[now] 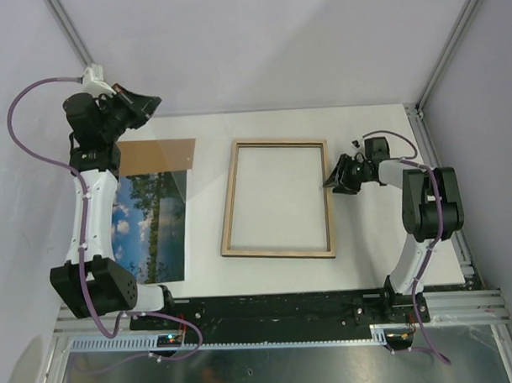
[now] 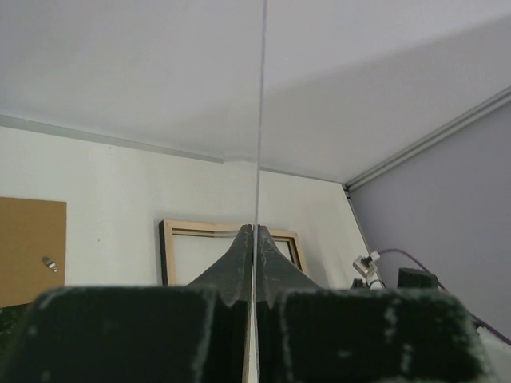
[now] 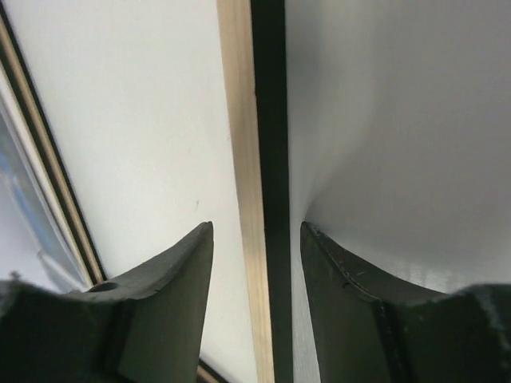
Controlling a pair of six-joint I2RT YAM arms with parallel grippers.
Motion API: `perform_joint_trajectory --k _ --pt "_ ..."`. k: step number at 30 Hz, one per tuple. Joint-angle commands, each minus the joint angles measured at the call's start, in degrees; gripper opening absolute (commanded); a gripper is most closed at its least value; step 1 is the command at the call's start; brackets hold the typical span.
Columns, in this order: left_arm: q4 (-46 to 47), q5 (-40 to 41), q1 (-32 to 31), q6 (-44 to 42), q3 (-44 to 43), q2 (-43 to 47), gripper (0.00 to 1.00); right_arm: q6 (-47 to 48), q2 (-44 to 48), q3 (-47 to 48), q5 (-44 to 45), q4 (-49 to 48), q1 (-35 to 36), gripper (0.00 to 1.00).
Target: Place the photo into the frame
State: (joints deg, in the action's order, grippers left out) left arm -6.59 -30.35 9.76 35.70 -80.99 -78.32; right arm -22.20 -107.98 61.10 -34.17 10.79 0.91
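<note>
The frame (image 1: 229, 201) lies flat mid-table, pale wood side up. The photo (image 1: 148, 233), blue sky and trees, lies face up at the left, its far end against the brown backing board (image 1: 158, 153). My left gripper (image 1: 154, 103) is raised above the far left corner and shut on a thin clear sheet (image 2: 260, 120), seen edge-on between its jaws (image 2: 254, 227). My right gripper (image 1: 330, 182) is open at the frame's right rail. In the right wrist view the rail (image 3: 247, 159) runs between the two fingers (image 3: 257, 227), apart from both.
The table's far edge meets the white back wall (image 1: 276, 48). Metal posts stand at both far corners. The arm bases and a black rail (image 1: 277, 308) run along the near edge. A small metal tab (image 2: 49, 263) sits on the backing board.
</note>
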Motion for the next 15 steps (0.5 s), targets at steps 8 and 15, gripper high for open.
perform_joint_trajectory --k 8,15 --pt "2.63 -4.94 -4.96 4.09 1.52 2.01 0.0 5.73 -3.08 7.24 28.63 10.59 7.34 0.55" --pt "2.57 -6.5 -5.38 5.2 1.87 3.51 0.0 7.08 -5.67 9.3 37.34 12.39 12.67 0.48"
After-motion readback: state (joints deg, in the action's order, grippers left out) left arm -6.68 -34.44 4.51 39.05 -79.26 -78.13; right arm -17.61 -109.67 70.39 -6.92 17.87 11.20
